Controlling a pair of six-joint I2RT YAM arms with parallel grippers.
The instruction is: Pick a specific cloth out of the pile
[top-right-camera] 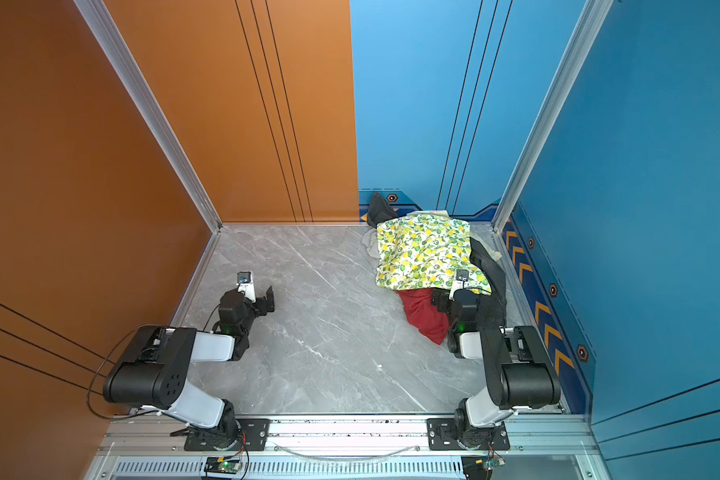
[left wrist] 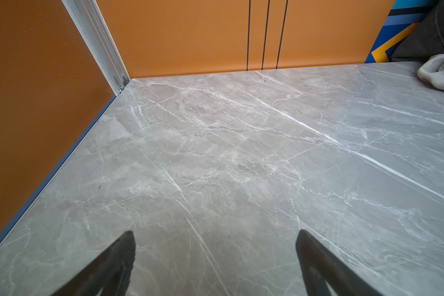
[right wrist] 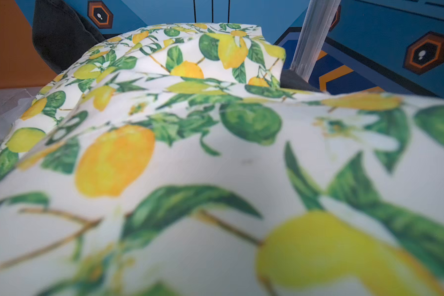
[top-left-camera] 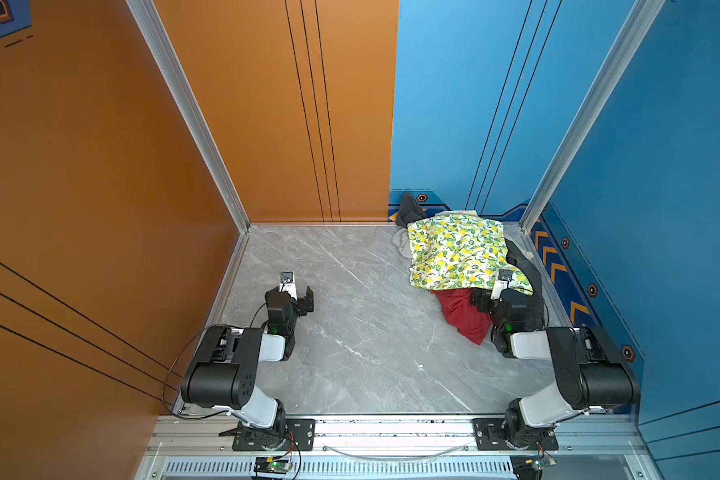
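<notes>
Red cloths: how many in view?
1. The red cloth sticks out from under the lemon cloth, at the edge of the pile nearest the robot. Others could be buried.

The deep-red cloth point(top-left-camera: 460, 316) point(top-right-camera: 422, 311) is seen crumpled on the grey marble tabletop point(top-left-camera: 350, 340) at the near edge of the pile point(top-left-camera: 454, 232). It is plain and unpatterned. Its far part is tucked under the lemon-print cloth point(top-right-camera: 425, 253) point(right wrist: 215, 153); its near corner lies free. The pile is heaped in the far right corner against the walls. It is topped by the widely draped lemon-print cloth, with dark grey cloth point(top-left-camera: 408, 208) showing behind and a pale grey cloth point(top-left-camera: 399, 243) point(left wrist: 438, 74) at its left edge.
</notes>
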